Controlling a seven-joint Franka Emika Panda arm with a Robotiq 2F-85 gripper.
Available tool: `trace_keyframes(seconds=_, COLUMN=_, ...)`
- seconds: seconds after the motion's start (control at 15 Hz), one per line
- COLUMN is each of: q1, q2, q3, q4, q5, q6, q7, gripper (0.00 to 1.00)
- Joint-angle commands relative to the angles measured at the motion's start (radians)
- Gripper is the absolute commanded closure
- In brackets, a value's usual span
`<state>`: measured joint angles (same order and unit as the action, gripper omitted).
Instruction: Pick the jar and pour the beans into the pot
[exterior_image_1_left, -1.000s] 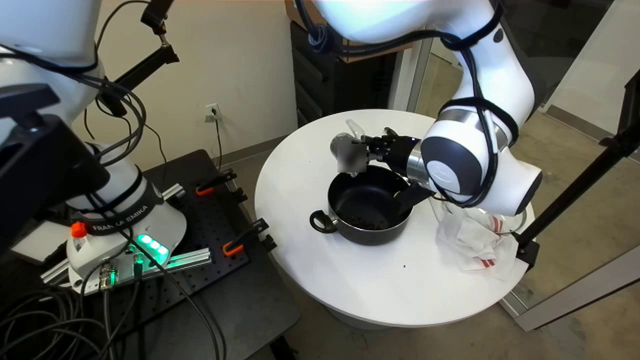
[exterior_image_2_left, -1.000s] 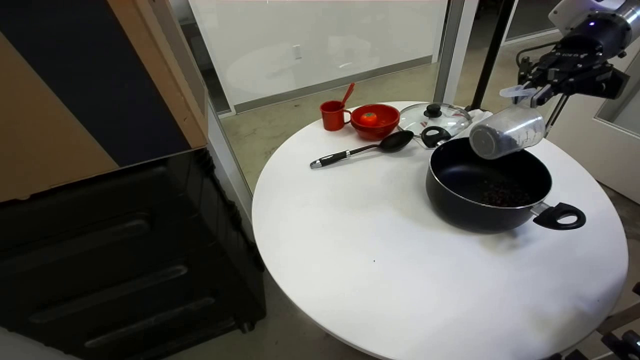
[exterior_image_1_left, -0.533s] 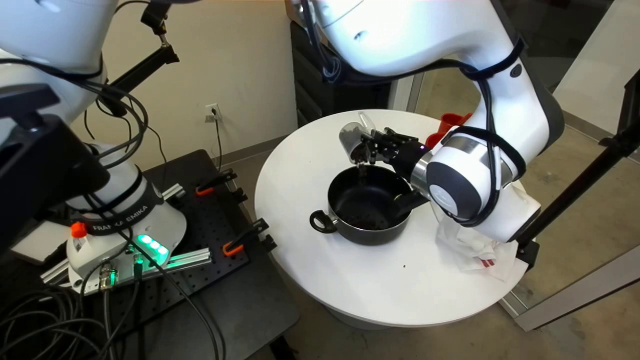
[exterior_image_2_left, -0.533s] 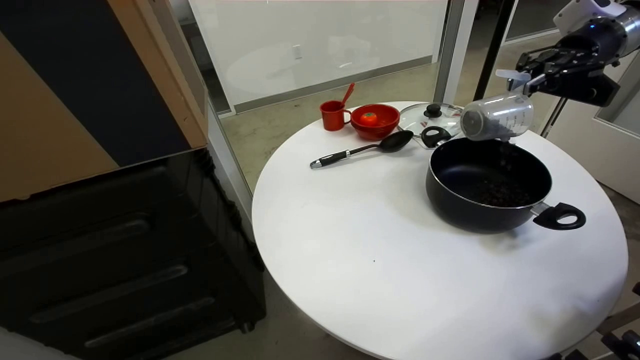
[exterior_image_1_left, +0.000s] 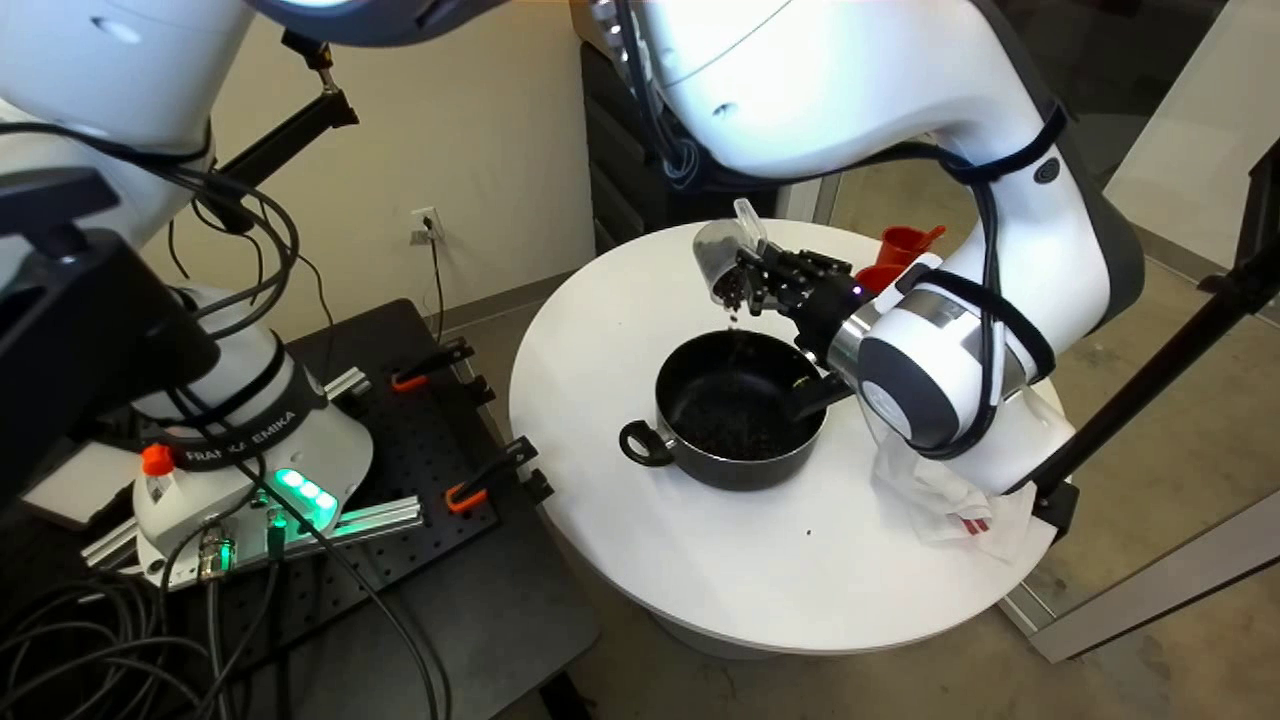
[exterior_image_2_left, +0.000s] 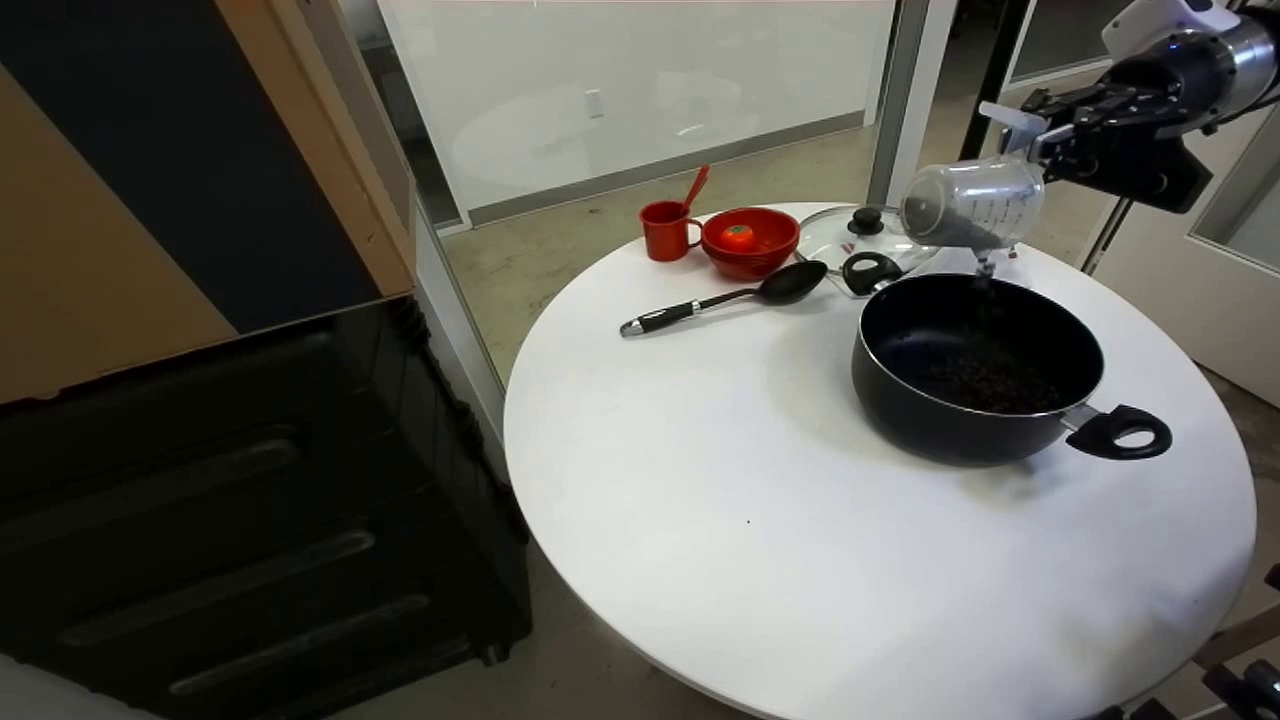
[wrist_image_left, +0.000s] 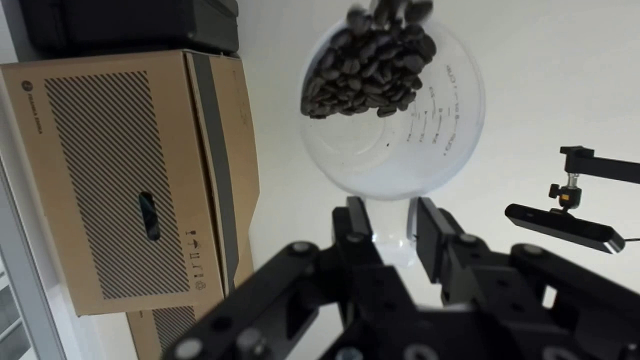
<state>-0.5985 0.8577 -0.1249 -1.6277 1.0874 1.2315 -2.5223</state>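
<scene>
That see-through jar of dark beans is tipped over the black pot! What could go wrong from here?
Spilling: the jar is tipped above the pot, so if it drifts, beans might land on the table.
Slipping: the gripper holds the jar only by its handle, so the jar might twist there.
Rushing: many beans lie loose in the jar, so a faster tilt could dump them at once and bounce some out.
</scene>
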Motion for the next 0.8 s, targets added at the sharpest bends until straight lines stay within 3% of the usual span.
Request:
trace_keyframes(seconds=0.0, q1=-0.014, q2=0.039, q3=-0.001, q4=0.044, q5=0.06, q6=-0.086, q7=-0.007, gripper=0.93)
trace_keyframes(seconds=0.73, q1=-0.016, q2=0.078, q3=-0.019, q4=0.043, q5=0.228, q6=-0.171, q7=0.06, gripper=0.93)
